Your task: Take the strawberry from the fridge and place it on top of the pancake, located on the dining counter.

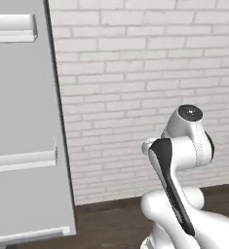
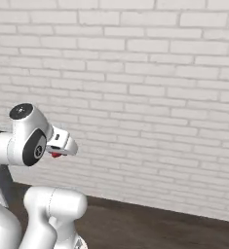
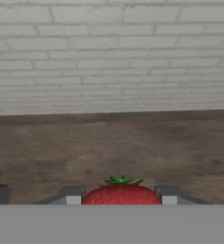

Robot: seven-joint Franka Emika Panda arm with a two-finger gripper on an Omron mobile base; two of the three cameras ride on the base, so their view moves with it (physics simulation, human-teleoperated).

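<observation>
A: Largest first. What takes up most of the frames?

B: White brick wall (image 2: 150,87), running across both base views and the top of the hand view. Below it, dark wood floor (image 3: 108,147). A dark strip runs along the foot of the wall.

A: And the grey slab on the left?

B: Open fridge (image 1: 23,136) door, seen from its inner side in the left base view. Two pale door shelves on it, upper one cut off by the left edge. The door's top runs out of frame, its lower edge is in view. Fridge interior not visible from here.

A: The arm?

B: Folded up close to the base. In the left base view the elbow and forearm hide most of the hand. In the right base view the wrist pokes out from behind the joint.

A: Gripper?

B: Gripper (image 3: 118,199) sits at the bottom of the hand view, fingers (image 3: 73,196) closed in on either side of the strawberry (image 3: 121,194), pinching it. Tips mostly cut off by the lower edge.

A: Strawberry itself?

B: Red, green leaf crown up, lower half cut off. In the right base view just a small red speck (image 2: 55,154) under the wrist, held in the air above the floor, too small for detail.
</observation>
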